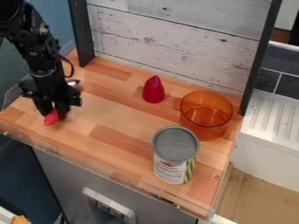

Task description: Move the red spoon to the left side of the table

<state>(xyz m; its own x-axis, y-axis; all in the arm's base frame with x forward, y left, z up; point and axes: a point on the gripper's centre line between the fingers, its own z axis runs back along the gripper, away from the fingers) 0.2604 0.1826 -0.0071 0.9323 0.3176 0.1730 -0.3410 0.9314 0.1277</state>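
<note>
a wooden tabletop (116, 114) takes up most of what i see, with pale and reddish strips running across it. along its back rises a board of weathered whitish planks (175, 30), between two dark uprights. below the table's front edge there's a grey front (64, 173). over to the right, beside the table, is a white unit (269, 113) with a ridged top, and dark tiles (286, 85) are behind it.

the black arm (41, 57) comes in from the upper left, and its gripper (53, 116) hangs down low over the left part of the table. it's right at the red spoon, but i honestly can't tell from here whether it's closed on it.

on the right part of the table sits a see-through orange pot (207, 118), a small handle on each side. just in front of it, a bit to the left, stands a can (175, 155), upright, with a grey lid and a pale label that has green and yellow stripes. whether can and pot touch, i can't say.

left of the pot, well apart from the gripper, is a red cone-like thing (154, 90), its rounded tip toward the planks.

the red spoon (51, 118) is at the left end of the table, near the front edge, partly hidden by the gripper. behind the gripper a small shiny metal piece (73, 82) peeks out; what it belongs to, i can't make out.
</note>
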